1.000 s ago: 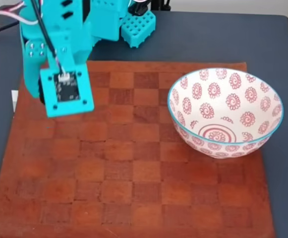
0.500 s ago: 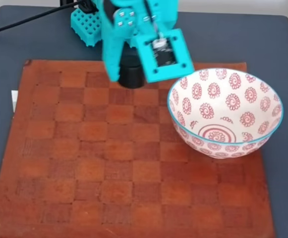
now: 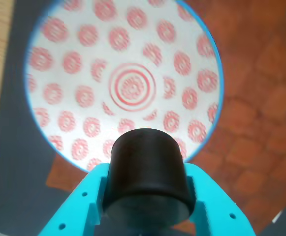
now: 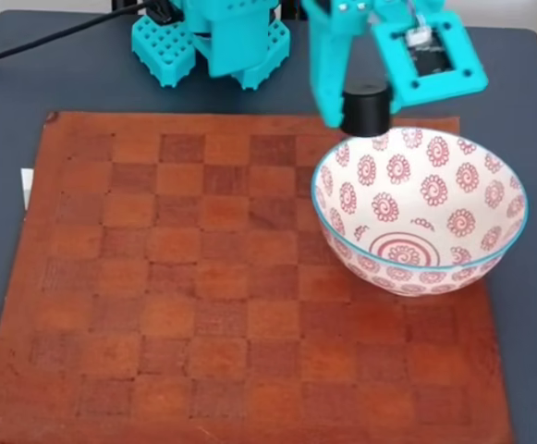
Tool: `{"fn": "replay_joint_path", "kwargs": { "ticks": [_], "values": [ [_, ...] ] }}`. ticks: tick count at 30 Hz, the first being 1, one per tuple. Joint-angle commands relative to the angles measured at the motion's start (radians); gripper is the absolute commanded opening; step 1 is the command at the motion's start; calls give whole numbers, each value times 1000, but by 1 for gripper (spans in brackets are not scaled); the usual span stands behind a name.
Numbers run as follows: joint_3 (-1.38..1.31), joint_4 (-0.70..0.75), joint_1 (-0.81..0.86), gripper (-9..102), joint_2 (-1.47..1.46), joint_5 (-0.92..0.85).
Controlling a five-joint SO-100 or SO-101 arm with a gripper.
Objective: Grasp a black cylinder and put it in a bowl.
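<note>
**Jaws clamped on the cylinder at the bowl's rim**

The turquoise plastic jaws (image 3: 147,196) are clamped on the small matte black cylinder (image 3: 147,172), one finger on each side of its round wall; in the wrist view it sits upright between them with its flat end toward the camera. Beyond it lies the large round white ceramic bowl with red spiral flowers and a thin turquoise rim (image 3: 83,64), its ringed centre well ahead of the cylinder. The cylinder overlaps the near part of the rim, so it appears to hang about over the edge, not over the middle. To the right lies the brown checkered leather mat (image 3: 261,108); to the left, the dark desk (image 3: 15,162).

In the fixed view the jaws (image 4: 368,111) hold the cylinder (image 4: 365,109) above the far-left edge of the bowl (image 4: 328,222), clear of the mat (image 4: 203,277). The arm's turquoise base (image 4: 213,42) stands on the dark desk (image 4: 518,83) behind the mat.

To do this step well, the arm should likely carry the cylinder further over the ringed centre and lower it before opening, so it neither strikes the rim nor drops hard on the ceramic. Open room is ample: the bowl is wide and empty, nothing stands beside it. The rim below is the one edge to mind.
</note>
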Motion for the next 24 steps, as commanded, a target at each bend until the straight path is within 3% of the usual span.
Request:
{"fn": "replay_joint_path", "kwargs": {
  "ticks": [1, 16, 24],
  "values": [
    [-29, -72, -28, 14, 32, 9],
    [-48, -130, -41, 15, -152, 11],
    [-49, -129, -41, 29, -152, 11]
  ]
}}
